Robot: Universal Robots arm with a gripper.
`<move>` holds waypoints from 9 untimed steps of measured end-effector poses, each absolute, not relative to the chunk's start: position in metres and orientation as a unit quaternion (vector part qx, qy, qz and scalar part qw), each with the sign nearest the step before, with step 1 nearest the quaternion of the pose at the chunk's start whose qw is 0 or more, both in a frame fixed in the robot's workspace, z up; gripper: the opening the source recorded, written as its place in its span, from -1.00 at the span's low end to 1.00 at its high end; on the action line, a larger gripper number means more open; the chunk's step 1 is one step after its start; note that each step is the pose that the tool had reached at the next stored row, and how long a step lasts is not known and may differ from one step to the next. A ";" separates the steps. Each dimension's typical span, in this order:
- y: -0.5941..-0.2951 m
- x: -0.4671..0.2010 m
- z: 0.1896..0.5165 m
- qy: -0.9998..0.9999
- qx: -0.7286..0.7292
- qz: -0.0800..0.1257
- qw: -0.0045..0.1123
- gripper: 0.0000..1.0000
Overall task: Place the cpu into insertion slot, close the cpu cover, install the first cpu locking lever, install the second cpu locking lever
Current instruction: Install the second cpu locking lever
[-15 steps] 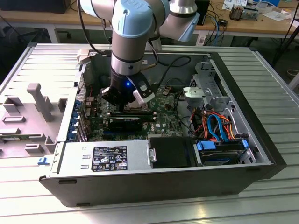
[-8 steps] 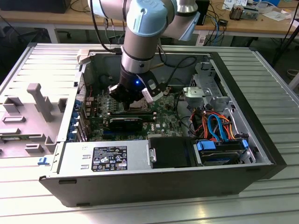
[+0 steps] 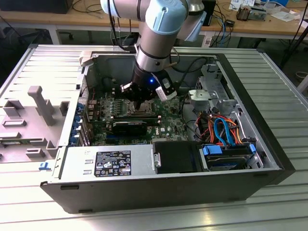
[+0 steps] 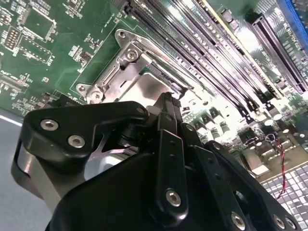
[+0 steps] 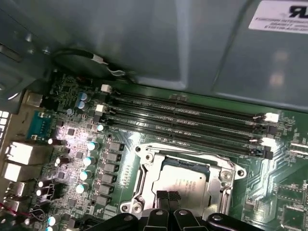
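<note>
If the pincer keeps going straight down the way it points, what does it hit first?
Probably the cpu sitting in the insertion slot: the pincer points at its metal top. How close they are is hard to judge.

the work surface is a ribbed grey metal bench top. an open computer case lies on its side directly on it, near the middle, interior facing up. on the exterior view's left, a grey moulded plastic panel lies flat on the bench, just beside the case. beyond the far edge stands a wooden table carrying cables and small items.
</note>
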State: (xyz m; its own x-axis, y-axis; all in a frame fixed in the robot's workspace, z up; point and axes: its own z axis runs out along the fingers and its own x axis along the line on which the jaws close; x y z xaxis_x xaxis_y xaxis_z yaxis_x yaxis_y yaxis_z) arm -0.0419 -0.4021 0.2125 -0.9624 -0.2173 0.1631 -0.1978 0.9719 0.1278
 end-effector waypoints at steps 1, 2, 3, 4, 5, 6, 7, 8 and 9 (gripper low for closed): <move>-0.402 -0.042 0.217 -0.989 0.105 -0.055 0.088 -0.79; -0.402 -0.042 0.220 -0.989 0.105 -0.054 0.088 -0.79; -0.402 -0.042 0.222 -0.989 0.105 -0.054 0.088 -0.79; -0.402 -0.042 0.223 -0.989 0.105 -0.054 0.088 -0.79; -0.402 -0.042 0.224 -0.989 0.105 -0.054 0.088 -0.79; -0.402 -0.042 0.224 -0.989 0.105 -0.054 0.088 -0.79; -0.402 -0.042 0.225 -0.989 0.105 -0.054 0.088 -0.79; -0.402 -0.042 0.225 -0.989 0.105 -0.054 0.088 -0.79; -0.402 -0.042 0.225 -0.989 0.105 -0.054 0.088 -0.79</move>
